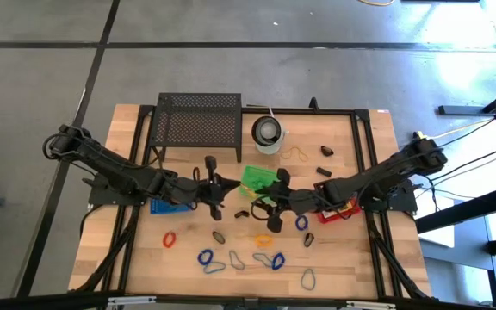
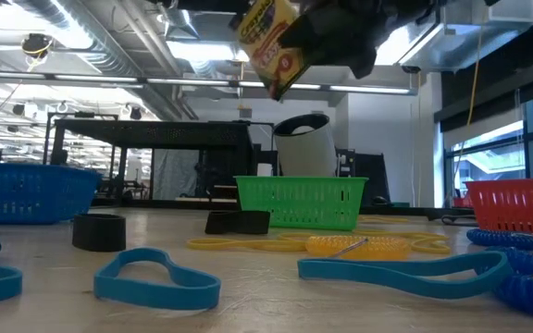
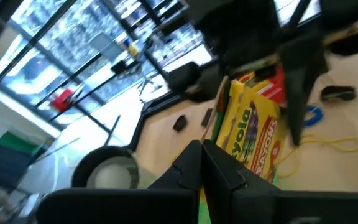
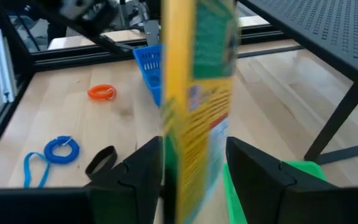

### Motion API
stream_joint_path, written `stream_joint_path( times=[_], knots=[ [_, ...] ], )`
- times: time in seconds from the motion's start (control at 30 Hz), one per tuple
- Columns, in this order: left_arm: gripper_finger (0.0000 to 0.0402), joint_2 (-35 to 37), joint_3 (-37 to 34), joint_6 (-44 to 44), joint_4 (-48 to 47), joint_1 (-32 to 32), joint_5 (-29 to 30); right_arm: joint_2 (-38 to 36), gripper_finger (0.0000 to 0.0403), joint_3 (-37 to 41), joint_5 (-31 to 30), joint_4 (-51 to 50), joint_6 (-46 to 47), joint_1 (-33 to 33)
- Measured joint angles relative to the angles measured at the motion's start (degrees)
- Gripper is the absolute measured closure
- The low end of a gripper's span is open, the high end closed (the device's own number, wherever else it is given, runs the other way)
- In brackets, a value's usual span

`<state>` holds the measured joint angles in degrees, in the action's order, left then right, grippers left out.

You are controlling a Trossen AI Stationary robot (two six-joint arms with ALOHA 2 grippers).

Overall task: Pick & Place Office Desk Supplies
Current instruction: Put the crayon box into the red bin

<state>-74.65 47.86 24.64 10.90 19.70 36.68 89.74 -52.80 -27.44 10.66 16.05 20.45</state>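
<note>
The right gripper (image 4: 194,168) holds the yellow crayon box (image 4: 199,93) upright, its 2 fingers clamped on the box's side, lifted clear of the table above the green basket (image 1: 257,179); from table height the crayon box hangs tilted well over the basket's rim. The likely step is dropping the box into that basket, so the sound move is to centre it over the opening, lower until its bottom edge is inside the walls, then part the fingers. Released too high or off-centre, the tall box could tip over the low rim. The left gripper (image 1: 214,186) waits just beside the basket, near the blue basket (image 1: 164,206); its fingers look closed on the crayon box's edge. Coloured loops (image 1: 215,259) lie scattered on the table's near half.
</note>
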Motion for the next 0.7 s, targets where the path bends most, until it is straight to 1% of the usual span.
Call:
stream_joint_path(
  times=[0.1,0.2,0.27,0.4,0.6,0.7],
  knots=[
    [0.0399,0.0,0.0,0.13,0.86,0.02,-2.08,0.68,0.0224,0.0,-0.03,0.29,0.02,-0.43],
    [0.04,0.0,0.0,0.13,0.91,0.03,-2.15,0.89,0.0229,0.0,-0.05,0.2,0.04,-0.53],
    [0.0398,0.0,0.0,0.15,0.93,0.07,-2.14,0.86,0.0239,0.0,-0.18,0.3,0.07,-0.53],
    [0.0398,0.0,0.0,0.13,0.93,0.07,-2.14,0.86,0.028,0.0,-0.16,0.3,0.19,-0.53],
    [0.0398,0.0,0.0,0.09,0.93,0.07,-2.07,0.86,0.0371,0.0,0.03,0.24,0.41,-0.53],
    [0.0395,0.0,0.0,0.01,0.93,0.07,-2.01,0.86,0.0373,0.0,0.04,0.2,0.02,-0.53]
  ],
)
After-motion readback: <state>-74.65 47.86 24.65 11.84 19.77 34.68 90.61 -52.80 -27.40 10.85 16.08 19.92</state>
